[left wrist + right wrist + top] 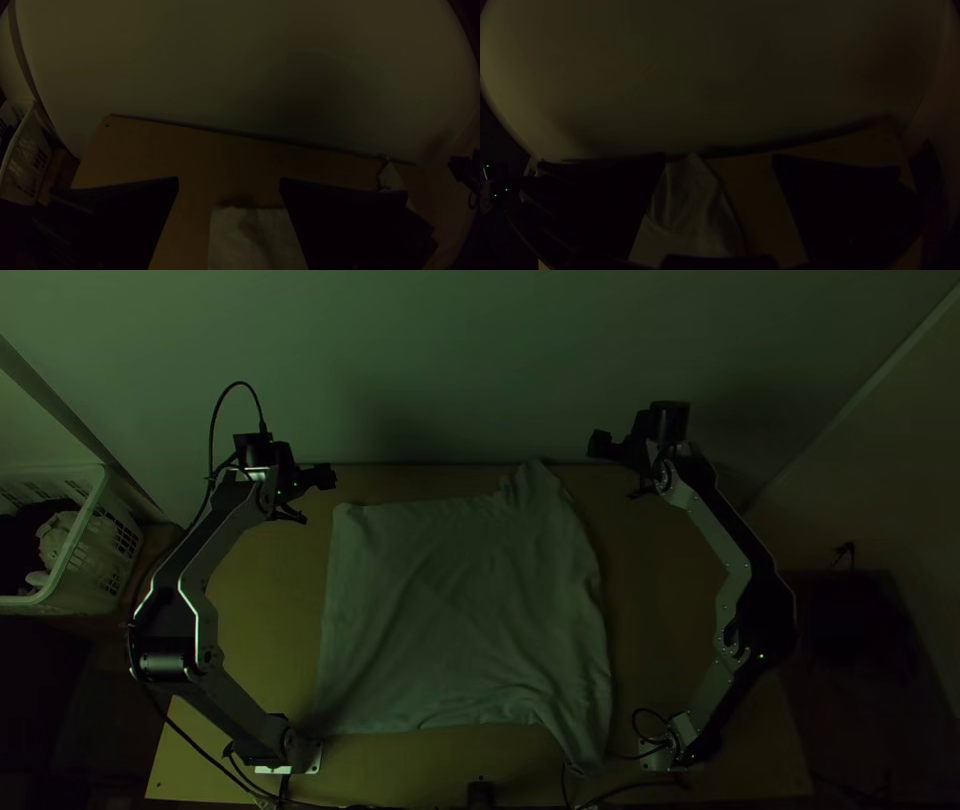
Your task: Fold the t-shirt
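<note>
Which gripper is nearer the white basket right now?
The left gripper, open near the t-shirt's far left corner; the right gripper is across the t-shirt, farther from the basket.

A white basket [86,510] with dark and pale contents, near the wooden table [258,610] and pale wall [470,360]

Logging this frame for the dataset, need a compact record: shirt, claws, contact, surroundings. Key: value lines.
shirt: light cloth, spread, lightly wrinkled
shirt_position: mid-table
left claw: open, near cloth's far-left corner
right claw: open, at table's far edge, right of cloth
cloth_held: no
surroundings: white basket left of table, items inside
</note>
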You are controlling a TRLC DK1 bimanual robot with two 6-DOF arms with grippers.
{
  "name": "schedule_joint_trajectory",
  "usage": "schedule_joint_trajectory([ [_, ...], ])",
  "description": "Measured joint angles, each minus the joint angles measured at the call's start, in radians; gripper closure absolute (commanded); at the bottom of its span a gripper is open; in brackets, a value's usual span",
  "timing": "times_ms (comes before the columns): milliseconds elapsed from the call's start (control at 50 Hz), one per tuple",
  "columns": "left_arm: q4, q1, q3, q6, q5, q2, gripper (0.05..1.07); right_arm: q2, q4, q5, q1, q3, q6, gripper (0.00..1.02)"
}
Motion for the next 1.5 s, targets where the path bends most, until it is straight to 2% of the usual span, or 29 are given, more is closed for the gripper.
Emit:
schedule_joint_trajectory([
  [200,-0.001,-0.008,0.029,0.000,0.000,0.101,0.11,0.059,-0.011,-0.004,0.017,0.042,0.020,0.04],
  [680,-0.014,-0.008,0.078,0.040,-0.010,0.273,0.11,0.230,-0.127,-0.003,0.022,0.204,0.052,0.04],
  [800,-0.019,-0.008,0.091,0.056,-0.027,0.298,0.18,0.262,-0.145,-0.003,0.025,0.246,0.066,0.04],
  [840,-0.019,-0.008,0.092,0.062,-0.029,0.307,0.21,0.268,-0.152,-0.003,0.026,0.256,0.077,0.04],
  [880,-0.019,-0.008,0.092,0.065,-0.031,0.313,0.30,0.273,-0.161,-0.003,0.027,0.266,0.089,0.04],
  [1000,-0.019,-0.008,0.092,0.088,-0.033,0.322,0.78,0.289,-0.188,-0.003,0.030,0.300,0.112,0.04],
  [1080,-0.019,-0.008,0.093,0.093,-0.033,0.323,1.05,0.303,-0.196,-0.003,0.030,0.316,0.115,0.05],
  [1180,-0.018,-0.014,0.093,0.094,-0.032,0.327,1.05,0.331,-0.223,0.000,0.030,0.335,0.117,0.07],
  [1280,-0.019,-0.015,0.097,0.094,-0.031,0.327,1.05,0.372,-0.272,0.012,0.030,0.355,0.119,0.17],
  [1360,-0.019,-0.015,0.101,0.091,-0.030,0.327,1.05,0.403,-0.285,0.013,0.030,0.363,0.118,0.20],
  [1440,-0.019,-0.015,0.104,0.091,-0.030,0.327,1.05,0.424,-0.298,0.015,0.030,0.363,0.114,0.40],
  [1500,-0.019,-0.015,0.104,0.091,-0.030,0.327,1.05,0.433,-0.301,0.017,0.030,0.363,0.111,0.47],
])
